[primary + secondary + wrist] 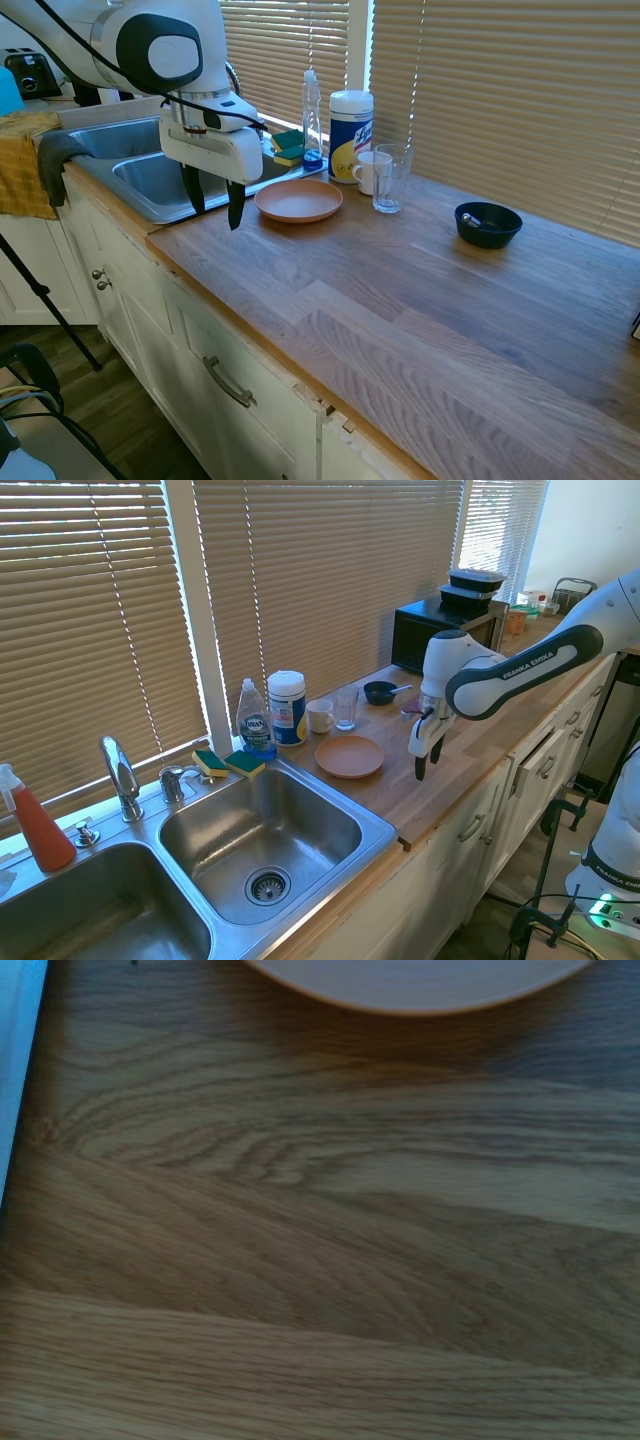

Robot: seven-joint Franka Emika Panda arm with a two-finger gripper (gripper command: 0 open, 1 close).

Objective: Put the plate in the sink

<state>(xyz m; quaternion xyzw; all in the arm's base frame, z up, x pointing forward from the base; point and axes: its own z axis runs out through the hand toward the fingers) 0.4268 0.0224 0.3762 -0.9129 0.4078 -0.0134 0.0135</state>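
A: Plate location?
B: The plate [299, 200] sits flat on the wooden tabletop [420, 300], just beside the sink [265, 830], near the basin's corner. Empty, nothing on it. Its rim also shows in the wrist view [420, 985].

A: Gripper?
B: The gripper [213, 205] hangs over the tabletop, near the plate but apart from it, on the side of the plate away from the window. The fingers [236, 205] are spread apart, pointing down, holding nothing. Tips are above the wood, not touching as far as I can tell.

A: Other stuff around the plate?
B: Behind the plate, toward the window: a dish soap bottle [313, 120], a wipes canister [350, 135], a white mug [368, 172] and a clear glass [391, 178]. A dark blue bowl [488, 224] lies well apart from the plate, further along the tabletop. Two sponges [228, 764] sit on the sink's back ledge, between the faucet [120, 776] and the soap bottle.

A: Sink contents?
B: Only the drain [266, 886] shows.
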